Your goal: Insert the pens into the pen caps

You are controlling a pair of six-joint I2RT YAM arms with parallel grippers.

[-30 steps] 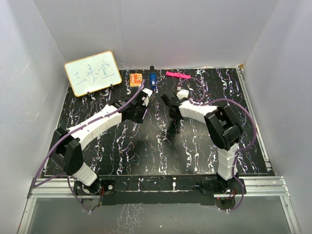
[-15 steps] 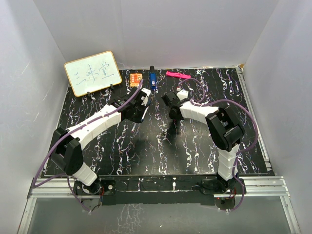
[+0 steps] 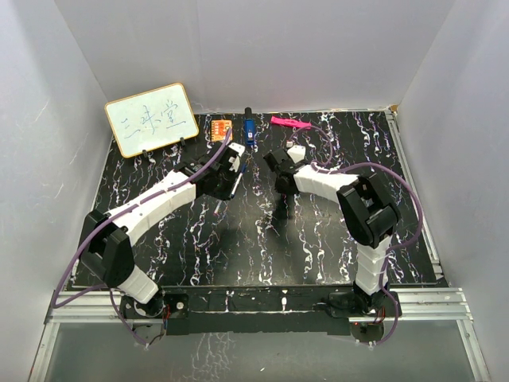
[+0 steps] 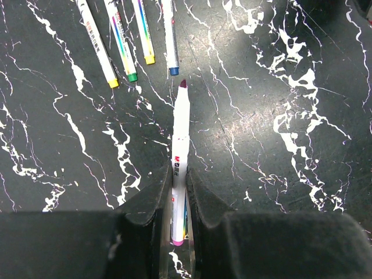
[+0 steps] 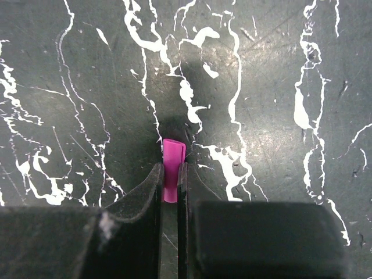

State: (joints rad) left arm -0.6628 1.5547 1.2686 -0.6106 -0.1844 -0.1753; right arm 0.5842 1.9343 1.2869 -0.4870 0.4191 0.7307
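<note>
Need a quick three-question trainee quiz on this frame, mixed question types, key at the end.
1. True or false: the left gripper is empty.
2. The cap in the right gripper is: A yellow, B magenta, C green.
3. How many loose pens lie beyond the held pen?
Key: 1 false, it is shut on the held pen; 2 B; 3 four.

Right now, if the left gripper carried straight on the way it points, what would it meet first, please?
Probably the blue-ended pen, just beyond the tip of the held pen; height is unclear.
</note>
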